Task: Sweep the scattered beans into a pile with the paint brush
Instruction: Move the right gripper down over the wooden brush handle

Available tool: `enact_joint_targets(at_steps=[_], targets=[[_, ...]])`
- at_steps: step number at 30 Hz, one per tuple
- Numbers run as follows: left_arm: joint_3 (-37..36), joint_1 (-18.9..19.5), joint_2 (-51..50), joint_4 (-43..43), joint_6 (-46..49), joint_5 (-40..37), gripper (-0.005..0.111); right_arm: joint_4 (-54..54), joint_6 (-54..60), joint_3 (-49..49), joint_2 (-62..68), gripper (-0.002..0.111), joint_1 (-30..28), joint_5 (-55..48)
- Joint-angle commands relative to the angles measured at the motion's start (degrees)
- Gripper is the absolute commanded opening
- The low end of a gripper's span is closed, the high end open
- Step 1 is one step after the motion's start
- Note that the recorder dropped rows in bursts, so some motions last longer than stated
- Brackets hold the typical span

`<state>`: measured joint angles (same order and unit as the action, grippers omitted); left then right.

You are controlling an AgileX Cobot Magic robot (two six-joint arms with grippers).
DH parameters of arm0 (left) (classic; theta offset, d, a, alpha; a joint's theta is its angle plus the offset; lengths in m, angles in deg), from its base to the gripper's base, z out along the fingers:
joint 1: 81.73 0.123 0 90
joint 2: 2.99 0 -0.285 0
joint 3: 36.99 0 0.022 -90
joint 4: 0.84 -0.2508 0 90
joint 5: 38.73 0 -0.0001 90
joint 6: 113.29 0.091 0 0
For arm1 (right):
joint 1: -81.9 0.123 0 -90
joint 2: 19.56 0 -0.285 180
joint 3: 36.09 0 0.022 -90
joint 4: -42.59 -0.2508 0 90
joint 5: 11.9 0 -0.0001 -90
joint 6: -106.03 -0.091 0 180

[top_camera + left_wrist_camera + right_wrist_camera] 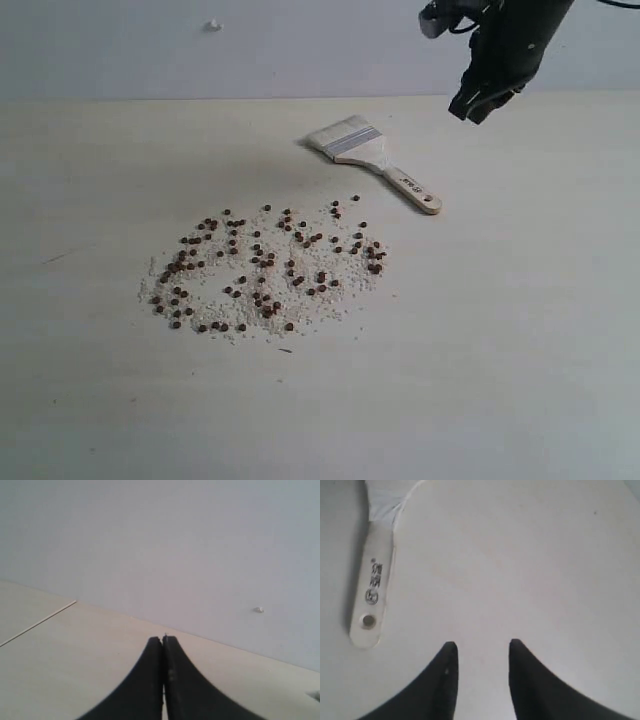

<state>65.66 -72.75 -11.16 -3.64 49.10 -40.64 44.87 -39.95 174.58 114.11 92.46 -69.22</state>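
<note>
**Item 1, my right gripper** (480,647): black, with two curved fingers. The jaws are parted with a clear gap and hold nothing; bare tabletop shows between them. In the exterior view it hangs (478,105) raised over the far right of the table, beyond the brush's handle end.

**Item 2, flat wide paint brush** (365,152): pale off-white bristles, silver metal band, light wooden handle. It lies flat on the table, ungripped, with the bristles toward the far left and the handle toward the near right. My right wrist view shows the handle end (372,580), with dark printed marks and a round hole, off to one side of my fingers and apart from them.

**Item 3, tiny round dark reddish-brown beans** (265,270): dozens, scattered in a broad oval patch nearer the camera than the brush. They are mingled with fine whitish crumbs (330,300). The outermost beans are near the handle, none touching it.

**Item 4, pale wooden table** (520,350): it carries all the above.

**Item 5, my left gripper** (163,639): black fingers pressed together with nothing between them, over bare table and facing a plain grey wall (200,540).
</note>
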Motion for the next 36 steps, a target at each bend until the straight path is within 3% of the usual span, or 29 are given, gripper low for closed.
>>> enact_joint_targets(at_steps=[1, 6, 11, 18, 22, 36], targets=[[0.1, -0.4, 0.4, 0.1, 0.2, 0.1, 0.0, -2.3, 1.0, 1.9, 2.3, 0.038, 0.1, 14.1], [0.1, -0.4, 0.4, 0.1, 0.2, 0.1, 0.0, -9.3, -1.2, 2.6, 2.6, 0.038, 0.6, 18.4], [0.1, -0.4, 0.4, 0.1, 0.2, 0.1, 0.0, -9.3, 0.2, 9.0, 5.7, 0.046, 3.1, 11.0], [0.1, -0.4, 0.4, 0.1, 0.2, 0.1, 0.0, -9.1, -0.2, 16.7, 10.9, 0.047, 5.1, 5.6], [0.1, -0.4, 0.4, 0.1, 0.2, 0.1, 0.0, -9.4, -7.1, 16.7, 11.1, 0.047, 5.1, 10.3], [0.1, -0.4, 0.4, 0.1, 0.2, 0.1, 0.0, -9.3, -6.7, 16.7, 14.4, 0.049, 5.1, 0.2]])
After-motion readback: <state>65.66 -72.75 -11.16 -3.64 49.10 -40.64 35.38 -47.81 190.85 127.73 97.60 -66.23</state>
